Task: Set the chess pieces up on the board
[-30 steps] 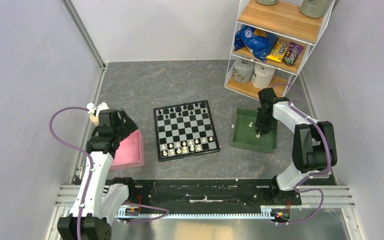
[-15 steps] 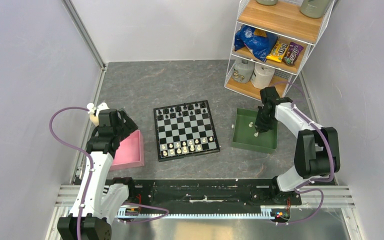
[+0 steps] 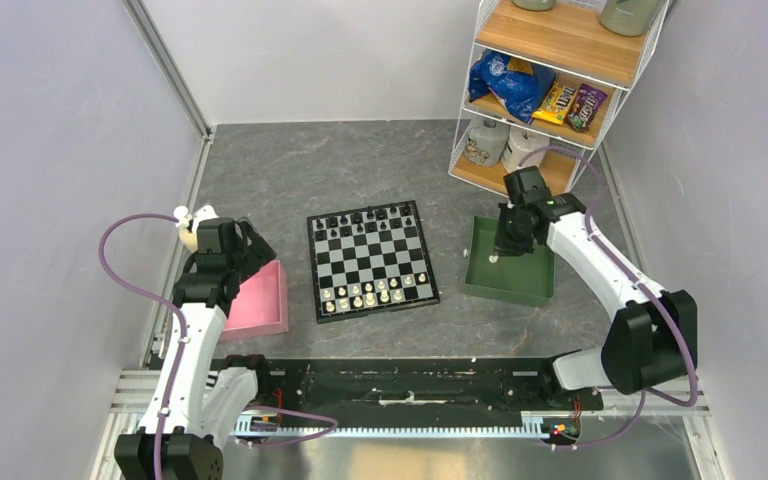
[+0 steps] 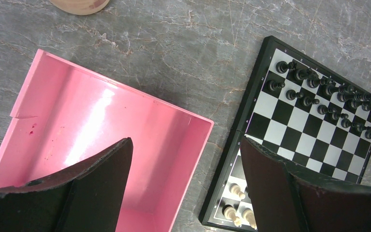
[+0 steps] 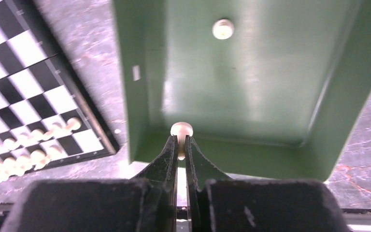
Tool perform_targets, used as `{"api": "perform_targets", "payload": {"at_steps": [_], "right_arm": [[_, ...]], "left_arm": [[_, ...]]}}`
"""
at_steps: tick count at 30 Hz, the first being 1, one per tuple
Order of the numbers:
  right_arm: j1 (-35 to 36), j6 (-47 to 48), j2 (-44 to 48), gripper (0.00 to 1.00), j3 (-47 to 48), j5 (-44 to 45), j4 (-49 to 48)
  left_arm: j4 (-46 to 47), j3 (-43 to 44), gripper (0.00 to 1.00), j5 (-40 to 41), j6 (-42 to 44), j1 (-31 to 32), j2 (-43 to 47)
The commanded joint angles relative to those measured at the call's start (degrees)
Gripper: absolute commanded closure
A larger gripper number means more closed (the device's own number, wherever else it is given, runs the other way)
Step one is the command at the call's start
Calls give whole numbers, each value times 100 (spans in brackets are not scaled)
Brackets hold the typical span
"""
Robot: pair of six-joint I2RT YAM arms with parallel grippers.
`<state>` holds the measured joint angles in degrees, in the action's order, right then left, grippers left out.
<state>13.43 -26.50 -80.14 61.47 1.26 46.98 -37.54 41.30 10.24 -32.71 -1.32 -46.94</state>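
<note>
The chessboard (image 3: 371,260) lies mid-table with black pieces (image 3: 360,222) along its far rows and cream-white pieces (image 3: 370,294) along its near rows. My right gripper (image 3: 497,254) is shut on a cream-white pawn (image 5: 181,130) and holds it above the left part of the green tray (image 3: 508,263). One more white piece (image 5: 222,28) stands in the green tray (image 5: 270,82). My left gripper (image 3: 245,252) is open and empty above the pink tray (image 4: 101,145), with the board's left edge (image 4: 244,111) beside it.
A wire shelf unit (image 3: 550,90) with snack bags and jars stands at the back right, close behind the right arm. The pink tray (image 3: 260,298) sits left of the board. White walls enclose the grey table on three sides.
My right gripper has risen and moved left across the green tray with the white pawn in it. The left arm has not moved.
</note>
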Motion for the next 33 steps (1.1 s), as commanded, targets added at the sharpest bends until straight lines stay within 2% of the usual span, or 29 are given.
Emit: {"api": "perform_targets", "payload": {"at_steps": [1, 7, 17, 25, 33], "right_arm": [[721, -365, 247, 96, 444, 65, 210], [1849, -818, 24, 99, 620, 126, 49], [3288, -1094, -1152, 100, 998, 414, -317], [3644, -1043, -1925, 99, 1340, 697, -480], [3700, -1002, -2227, 98, 1455, 801, -533]], "left_arm": [[181, 115, 11, -59, 102, -27, 53], [177, 122, 11, -74, 104, -25, 46], [177, 115, 11, -72, 104, -26, 79], [177, 115, 11, -69, 103, -25, 68], [177, 123, 11, -65, 105, -20, 53]]}}
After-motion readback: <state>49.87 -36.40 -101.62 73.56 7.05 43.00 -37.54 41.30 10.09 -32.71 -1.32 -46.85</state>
